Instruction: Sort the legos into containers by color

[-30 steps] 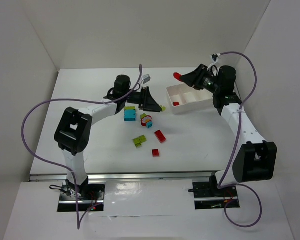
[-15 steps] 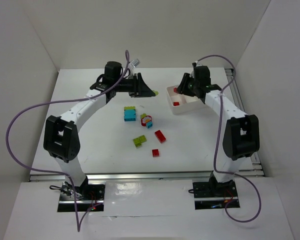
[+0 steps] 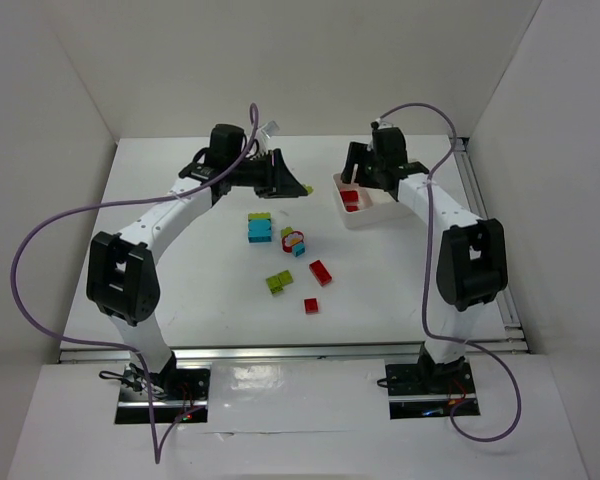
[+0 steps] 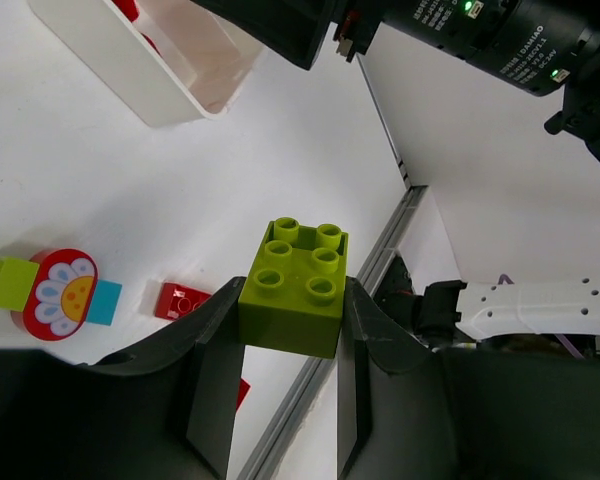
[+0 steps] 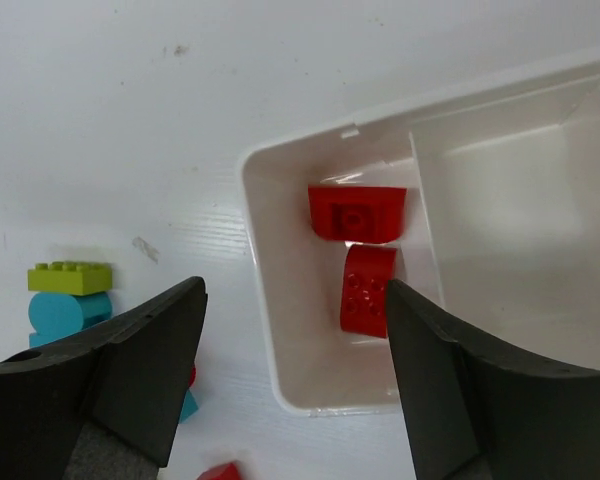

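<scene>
My left gripper (image 3: 292, 186) is shut on a lime green lego (image 4: 295, 290) and holds it above the table, left of the white container tray (image 3: 382, 214). In the left wrist view the brick sits between both fingers, studs up. My right gripper (image 3: 357, 172) hangs open over the tray's left compartment with nothing between its jaws (image 5: 295, 300). Two red legos (image 5: 357, 212) (image 5: 368, 288) lie in that compartment. The tray's other compartments look empty in the right wrist view.
Loose legos lie mid-table: a lime-on-cyan stack (image 3: 259, 228), a red flower piece with lime and cyan bricks (image 3: 294, 240), a lime brick (image 3: 278, 283) and two red bricks (image 3: 321, 272) (image 3: 311, 306). White walls enclose the table.
My right gripper swung over the tray's left compartment and opened; the red lego it held now lies in there. My left arm lifted the lime lego and moved back.
</scene>
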Controlling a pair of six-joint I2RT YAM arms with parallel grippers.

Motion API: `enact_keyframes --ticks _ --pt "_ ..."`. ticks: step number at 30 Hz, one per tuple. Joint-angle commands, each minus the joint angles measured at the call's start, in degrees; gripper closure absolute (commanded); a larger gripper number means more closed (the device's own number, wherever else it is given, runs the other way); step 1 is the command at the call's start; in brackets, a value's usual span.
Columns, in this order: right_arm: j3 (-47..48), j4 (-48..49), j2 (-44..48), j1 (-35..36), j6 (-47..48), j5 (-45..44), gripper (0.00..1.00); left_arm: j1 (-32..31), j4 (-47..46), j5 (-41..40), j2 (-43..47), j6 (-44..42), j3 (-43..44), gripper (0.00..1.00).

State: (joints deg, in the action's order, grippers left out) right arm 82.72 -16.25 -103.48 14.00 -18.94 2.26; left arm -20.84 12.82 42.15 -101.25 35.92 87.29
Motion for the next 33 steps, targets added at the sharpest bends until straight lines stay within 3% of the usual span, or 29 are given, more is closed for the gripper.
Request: enact_keyframes --ticks 1,4,15,16,21,30,33 --pt "3.33 -1.24 -1.63 2.87 2.58 -1.56 0.25 -0.08 0.97 -0.92 1.5 -1.91 3.85 1.0" --pt "4.46 -2.11 -3.21 4.01 3.12 -0.51 0.33 -0.08 2.38 -1.55 1.5 -2.44 4.56 1.0" --pt "7.19 -6.34 -8.67 5.6 3.65 1.25 0.47 5.89 5.73 -3.39 3.87 -5.6 5.18 1.0" --pt "7.72 -6.34 -9.36 6.3 3.65 1.25 0.55 6.68 5.73 -2.78 4.57 -6.12 5.18 1.0" --pt "10.17 -6.34 -11.48 8.93 3.65 1.25 0.75 8.01 6.25 -2.78 5.72 -6.65 3.94 1.0" --pt "26.31 -5.72 -23.42 14.3 -0.57 8.89 0.75 12.04 8.63 -2.78 7.47 -8.32 4.55 1.0" --pt "34.14 -5.72 -28.07 16.05 -2.76 13.53 0.66 13.71 9.42 -3.3 8.18 -8.94 4.56 1.0"
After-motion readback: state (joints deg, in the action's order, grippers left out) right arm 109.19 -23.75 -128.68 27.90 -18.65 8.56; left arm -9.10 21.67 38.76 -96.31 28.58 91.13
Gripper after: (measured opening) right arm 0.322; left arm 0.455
